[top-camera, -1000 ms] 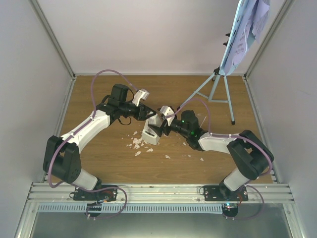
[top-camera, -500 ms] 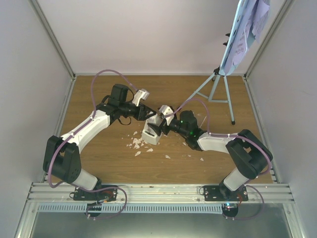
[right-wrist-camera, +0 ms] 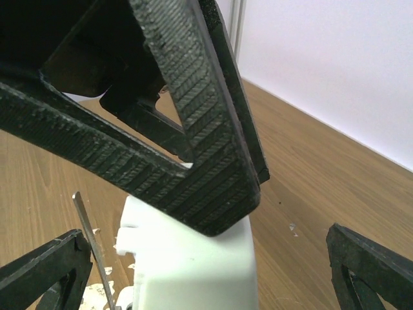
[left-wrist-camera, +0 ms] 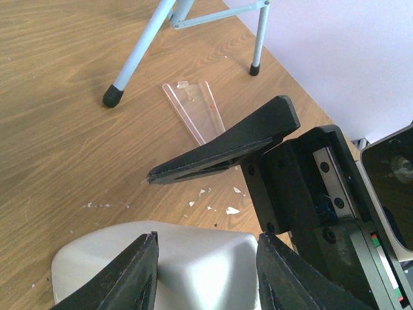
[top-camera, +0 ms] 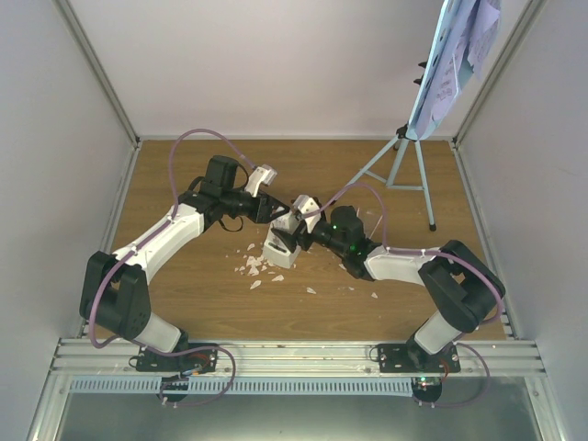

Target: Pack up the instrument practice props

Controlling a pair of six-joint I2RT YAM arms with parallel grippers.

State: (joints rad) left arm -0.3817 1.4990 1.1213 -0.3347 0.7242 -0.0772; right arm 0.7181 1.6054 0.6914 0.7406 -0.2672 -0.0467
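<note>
The small white metronome (top-camera: 278, 251) stands mid-table with its cover off. My left gripper (top-camera: 277, 222) reaches it from the left; in the left wrist view (left-wrist-camera: 206, 240) its fingers (left-wrist-camera: 132, 274) press both sides of the white body (left-wrist-camera: 187, 261). My right gripper (top-camera: 297, 236) is open, and its wide-spread fingers (right-wrist-camera: 45, 271) flank the metronome (right-wrist-camera: 193, 271) without touching it. The clear tapered cover (left-wrist-camera: 197, 113) lies flat on the wood. The pale-blue music stand (top-camera: 404, 165) stands at the back right and holds the sheet music (top-camera: 464, 41).
White crumbs (top-camera: 254, 266) lie scattered in front of the metronome. The stand's legs (left-wrist-camera: 139, 58) spread over the wood near the cover. White walls and metal posts close in the table on three sides.
My right gripper has edged a little left, closer round the metronome. The left arm and the metronome have stayed still.
</note>
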